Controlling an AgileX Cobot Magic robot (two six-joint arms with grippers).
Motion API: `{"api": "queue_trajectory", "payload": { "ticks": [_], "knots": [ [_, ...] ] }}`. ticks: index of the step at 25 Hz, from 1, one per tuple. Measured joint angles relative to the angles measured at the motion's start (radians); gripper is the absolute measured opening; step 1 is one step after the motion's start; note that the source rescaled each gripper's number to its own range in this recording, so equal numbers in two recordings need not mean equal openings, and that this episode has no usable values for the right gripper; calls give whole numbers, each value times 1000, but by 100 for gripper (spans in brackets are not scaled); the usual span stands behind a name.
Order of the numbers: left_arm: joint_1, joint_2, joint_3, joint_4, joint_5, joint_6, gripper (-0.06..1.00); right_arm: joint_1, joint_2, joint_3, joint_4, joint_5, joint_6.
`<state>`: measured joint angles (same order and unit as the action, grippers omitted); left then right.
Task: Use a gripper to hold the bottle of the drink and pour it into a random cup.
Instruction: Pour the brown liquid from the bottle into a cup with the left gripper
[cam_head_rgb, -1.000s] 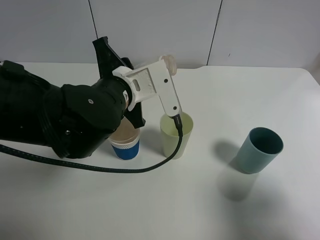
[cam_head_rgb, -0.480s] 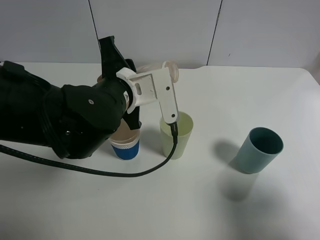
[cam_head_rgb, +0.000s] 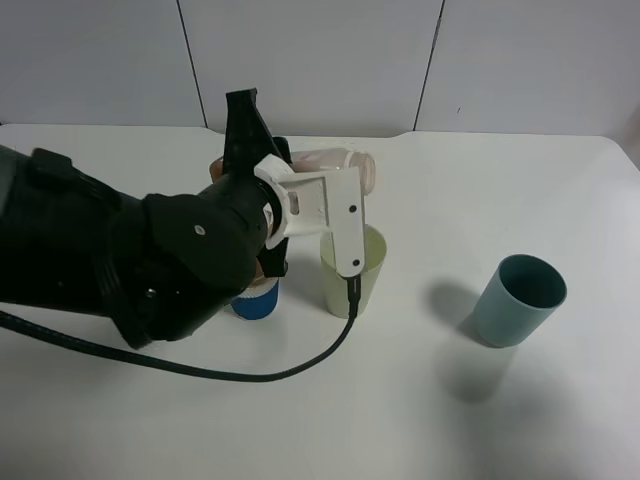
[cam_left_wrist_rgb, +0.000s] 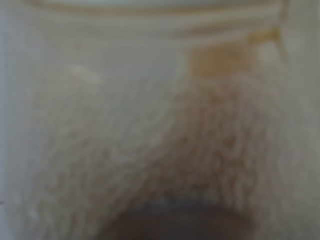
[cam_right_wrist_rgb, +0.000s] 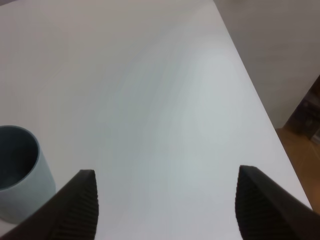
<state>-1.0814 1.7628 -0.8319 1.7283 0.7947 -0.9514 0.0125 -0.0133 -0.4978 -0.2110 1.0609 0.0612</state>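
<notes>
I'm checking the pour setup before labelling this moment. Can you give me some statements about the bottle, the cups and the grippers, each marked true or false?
1. The left gripper holds the bottle tipped nearly on its side. True.
2. The teal cup lies toppled. False: it stands upright.
3. The yellow-green cup stands between the blue-sleeved cup and the teal cup. True.
4. The right gripper is closed on the teal cup. False: its jaws stand open above the table, with the cup off to one side.
</notes>
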Motion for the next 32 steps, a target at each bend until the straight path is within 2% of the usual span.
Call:
{"api": "queue_trajectory", "payload": {
  "ticks": [9, 32],
  "knots": [
    [-4, 41, 0, 0, 7, 4, 0, 0, 0, 0, 0, 0, 0],
    [2, 43, 0, 0, 57, 105, 0, 0, 0, 0, 0, 0, 0]
  ]
}}
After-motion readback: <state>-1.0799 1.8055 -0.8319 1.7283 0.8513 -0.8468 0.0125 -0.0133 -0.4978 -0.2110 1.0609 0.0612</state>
